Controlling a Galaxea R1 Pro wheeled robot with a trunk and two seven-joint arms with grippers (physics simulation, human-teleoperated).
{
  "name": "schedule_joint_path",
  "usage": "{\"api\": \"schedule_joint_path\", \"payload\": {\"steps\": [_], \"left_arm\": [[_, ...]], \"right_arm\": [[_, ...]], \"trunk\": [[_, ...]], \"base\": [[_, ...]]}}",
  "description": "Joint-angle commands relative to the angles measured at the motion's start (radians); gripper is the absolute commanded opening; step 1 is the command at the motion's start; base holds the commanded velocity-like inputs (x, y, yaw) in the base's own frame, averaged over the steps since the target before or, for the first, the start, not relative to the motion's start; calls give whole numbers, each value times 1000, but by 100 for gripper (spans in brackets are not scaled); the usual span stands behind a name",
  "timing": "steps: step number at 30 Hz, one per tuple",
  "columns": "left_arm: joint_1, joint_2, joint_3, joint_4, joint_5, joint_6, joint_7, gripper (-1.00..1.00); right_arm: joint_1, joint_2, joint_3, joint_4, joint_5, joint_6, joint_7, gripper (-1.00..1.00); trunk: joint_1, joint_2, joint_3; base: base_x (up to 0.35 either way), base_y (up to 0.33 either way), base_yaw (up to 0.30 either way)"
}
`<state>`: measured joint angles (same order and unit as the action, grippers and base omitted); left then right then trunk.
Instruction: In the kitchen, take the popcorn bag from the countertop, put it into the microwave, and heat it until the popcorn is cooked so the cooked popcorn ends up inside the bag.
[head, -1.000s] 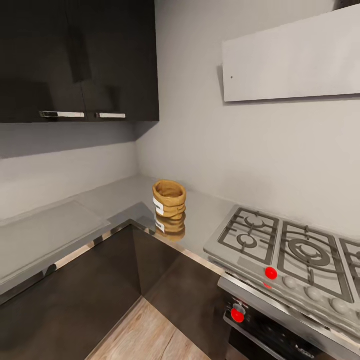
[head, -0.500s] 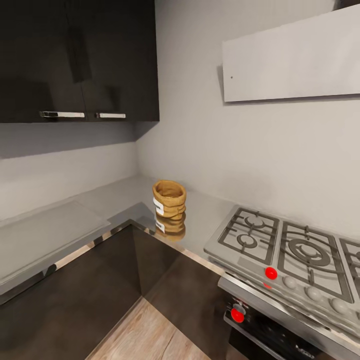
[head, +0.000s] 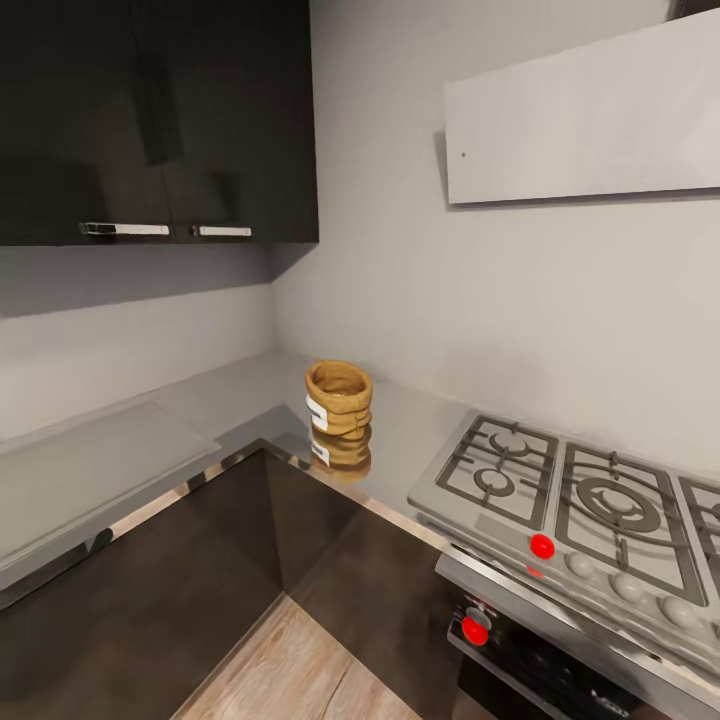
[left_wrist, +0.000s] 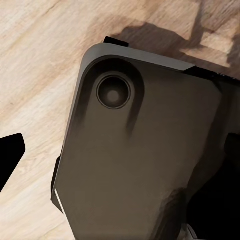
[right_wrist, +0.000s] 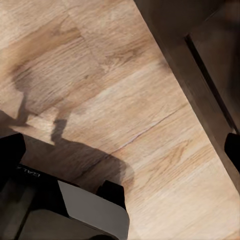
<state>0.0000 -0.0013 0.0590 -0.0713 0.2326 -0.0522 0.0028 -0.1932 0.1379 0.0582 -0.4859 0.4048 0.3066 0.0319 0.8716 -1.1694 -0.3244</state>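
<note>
The popcorn bag (head: 338, 397), a squat orange-brown sack with a rolled rim and white label, stands upright on the glossy grey countertop (head: 230, 400) near the inner corner, mirrored in the surface. Nothing touches it. The microwave is out of view, and the popcorn is hidden from sight. In the left wrist view, my left gripper (left_wrist: 120, 155) hangs open over my own dark base (left_wrist: 140, 165) and the wood floor. Its black fingertips (left_wrist: 10, 155) sit far apart at the picture's edges. My right gripper (right_wrist: 120, 150) is likewise open above the floor, holding nothing.
A steel gas hob (head: 560, 500) with red knobs lies to the right of the bag, above a black oven (head: 540, 660). Dark wall cabinets (head: 150, 120) hang over the counter's left run, and a white hood (head: 580, 110) over the hob. Wood floor (head: 290, 670) fills the corner.
</note>
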Motion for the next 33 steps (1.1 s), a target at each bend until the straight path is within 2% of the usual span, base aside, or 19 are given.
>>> {"api": "schedule_joint_path", "payload": {"steps": [1,3,4,6,8,11,14,16,18,20,23,24,25,26,28,30,31,33], "left_arm": [[0,0,5,-1,1,-2,0,100],[0,0,6,-1,1,-2,0,100],[0,0,5,-1,1,-2,0,100],[0,0,5,-1,1,-2,0,100],[0,0,5,-1,1,-2,0,100],[0,0,5,-1,1,-2,0,100],[0,0,5,-1,1,-2,0,100],[0,0,5,-1,1,-2,0,100],[0,0,5,-1,1,-2,0,100],[0,0,5,-1,1,-2,0,100],[0,0,5,-1,1,-2,0,100],[0,0,5,-1,1,-2,0,100],[0,0,5,-1,1,-2,0,100],[0,0,5,-1,1,-2,0,100],[0,0,5,-1,1,-2,0,100],[0,0,5,-1,1,-2,0,100],[0,0,5,-1,1,-2,0,100],[0,0,5,-1,1,-2,0,100]], "right_arm": [[0,13,2,-3,13,9,3,100],[0,29,3,-3,15,10,3,100],[0,37,54,-24,13,62,9,100],[0,37,81,-73,11,111,32,100],[0,37,93,-164,11,181,65,100],[0,37,112,-341,10,320,120,100],[0,37,200,-558,12,455,149,100],[0,37,242,-692,12,533,153,100],[-1,37,260,-813,10,600,156,100],[0,37,267,-892,7,649,160,100],[-16,37,270,-929,-1,708,185,100],[-109,37,269,-936,-4,741,197,100],[-151,37,269,-936,-8,741,200,100],[-235,37,266,-936,-29,741,202,100],[-326,37,257,-934,-68,741,199,100],[-421,37,221,-929,-88,741,195,100],[-559,37,142,-903,-98,741,193,100],[-645,37,91,-850,-99,741,191,100]], "trunk": [[0,-1,-1],[0,-1,-1],[0,-1,-1],[0,-1,-1],[0,-1,-1],[0,-1,-1],[0,-1,-1],[0,-1,-1],[0,-1,-1],[0,-1,-1],[0,-1,-1],[0,-1,-1],[0,-1,-1],[0,-1,-1],[0,-1,-1],[0,-1,-1],[0,-1,-1],[0,-1,-1]], "base": [[0,0,0],[0,0,0],[0,0,0],[0,0,0],[0,0,0],[0,0,0],[0,0,0],[0,0,0],[0,0,0],[0,0,0],[0,0,0],[0,0,0],[0,0,0],[0,0,0],[0,0,0],[0,0,0],[0,0,0],[0,0,0]]}}
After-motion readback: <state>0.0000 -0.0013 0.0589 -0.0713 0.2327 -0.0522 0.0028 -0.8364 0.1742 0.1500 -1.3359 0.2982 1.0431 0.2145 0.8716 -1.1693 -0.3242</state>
